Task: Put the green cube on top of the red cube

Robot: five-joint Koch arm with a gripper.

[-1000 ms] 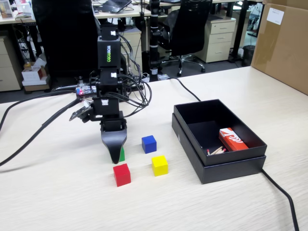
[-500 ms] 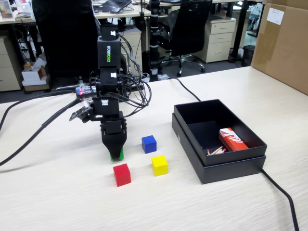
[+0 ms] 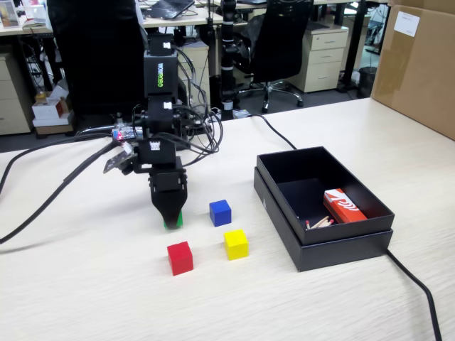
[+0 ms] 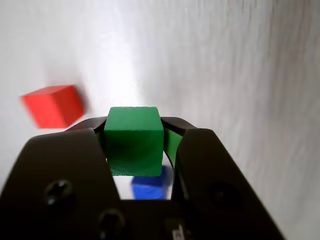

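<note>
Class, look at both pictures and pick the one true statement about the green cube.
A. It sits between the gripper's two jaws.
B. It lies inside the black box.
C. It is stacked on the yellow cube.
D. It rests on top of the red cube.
A: the wrist view shows the green cube framed on both sides by the jaws of the gripper, while the red cube sits bare on the table in the fixed view.

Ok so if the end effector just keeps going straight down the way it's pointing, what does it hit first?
The table, most likely. The end effector points down, closed on the green cube, and nothing shows beneath it. The red cube sits off to the side.
</note>
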